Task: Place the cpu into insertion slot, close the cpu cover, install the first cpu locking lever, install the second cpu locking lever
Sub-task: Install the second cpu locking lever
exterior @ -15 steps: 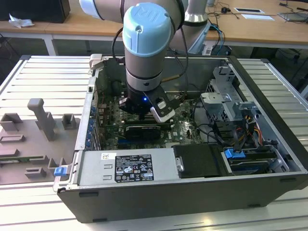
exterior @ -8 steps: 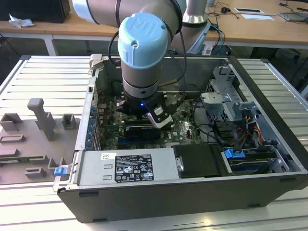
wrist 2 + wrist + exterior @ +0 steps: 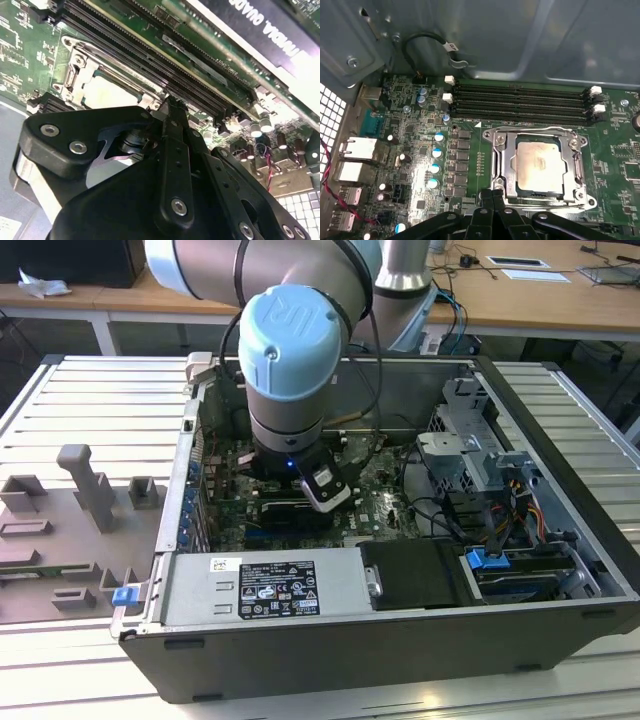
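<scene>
The cpu [image 3: 540,165] lies flat in the insertion slot [image 3: 586,201], its pale silvery top showing through the window of the cpu cover [image 3: 502,165]. The cover is down over the chip. A thin wire lever [image 3: 530,130] runs along the socket edge beside the memory slots. My gripper [image 3: 492,194] is shut with nothing between its fingers, and its tips sit at a corner of the socket frame. In the second wrist view a black finger [image 3: 172,130] reaches toward the socket edge next to the cpu [image 3: 107,92]. In the exterior view the arm's wrist [image 3: 290,390] reaches down into the open computer case [image 3: 560,420].
Long black memory slots [image 3: 520,102] run beside the socket. A black graphics card [image 3: 280,25] stands beyond them. A row of capacitors [image 3: 437,152] and rear ports [image 3: 355,150] flank the socket. The power supply [image 3: 270,585] and drive cage [image 3: 470,450] crowd the case.
</scene>
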Available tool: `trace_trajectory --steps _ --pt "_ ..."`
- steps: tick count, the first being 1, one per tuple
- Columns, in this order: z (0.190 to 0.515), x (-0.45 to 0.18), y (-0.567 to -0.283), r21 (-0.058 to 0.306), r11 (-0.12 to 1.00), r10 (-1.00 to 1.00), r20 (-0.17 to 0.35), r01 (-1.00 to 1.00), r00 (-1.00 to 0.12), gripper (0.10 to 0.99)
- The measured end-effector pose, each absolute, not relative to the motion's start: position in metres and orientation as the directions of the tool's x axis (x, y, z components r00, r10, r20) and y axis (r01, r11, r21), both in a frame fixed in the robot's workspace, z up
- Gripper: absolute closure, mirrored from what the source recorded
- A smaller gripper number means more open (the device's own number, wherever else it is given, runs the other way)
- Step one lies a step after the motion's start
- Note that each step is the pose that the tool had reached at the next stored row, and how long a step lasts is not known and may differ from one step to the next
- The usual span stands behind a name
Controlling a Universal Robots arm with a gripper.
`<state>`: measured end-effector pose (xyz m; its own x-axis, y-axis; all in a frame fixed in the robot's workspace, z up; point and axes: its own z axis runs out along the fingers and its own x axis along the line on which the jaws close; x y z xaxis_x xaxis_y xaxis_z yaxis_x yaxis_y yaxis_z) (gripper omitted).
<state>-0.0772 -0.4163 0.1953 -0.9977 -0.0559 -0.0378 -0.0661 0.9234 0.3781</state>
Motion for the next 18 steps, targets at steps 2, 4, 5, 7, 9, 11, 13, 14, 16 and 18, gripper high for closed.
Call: trace_trajectory --steps 2,4,5,7,9,11,13,14,16,18 --pt "0.193 -0.078 -0.416 0.385 0.921 -0.056 -0.038 -0.066 -0.998 0.980" --pt "0.191 -0.078 -0.414 0.390 0.919 -0.055 -0.038 -0.066 -0.998 0.980" --pt "0.190 -0.078 -0.413 0.391 0.918 -0.055 -0.039 -0.066 -0.998 0.980" --pt "0.190 -0.080 -0.413 0.391 0.918 -0.055 -0.039 -0.066 -0.998 0.980" --pt "0.191 -0.082 -0.413 0.390 0.918 -0.055 -0.039 -0.066 -0.998 0.980" --pt "0.199 -0.083 -0.413 0.391 0.918 -0.056 -0.039 -0.066 -0.998 0.980" --pt "0.209 -0.083 -0.413 0.391 0.918 -0.055 -0.039 -0.066 -0.998 0.980" --pt "0.211 -0.083 -0.413 0.391 0.918 -0.055 -0.039 -0.066 -0.998 0.980" --pt "0.217 -0.083 -0.413 0.391 0.918 -0.055 -0.039 -0.066 -0.998 0.980" --pt "0.223 -0.083 -0.413 0.391 0.918 -0.055 -0.039 -0.066 -0.998 0.980"
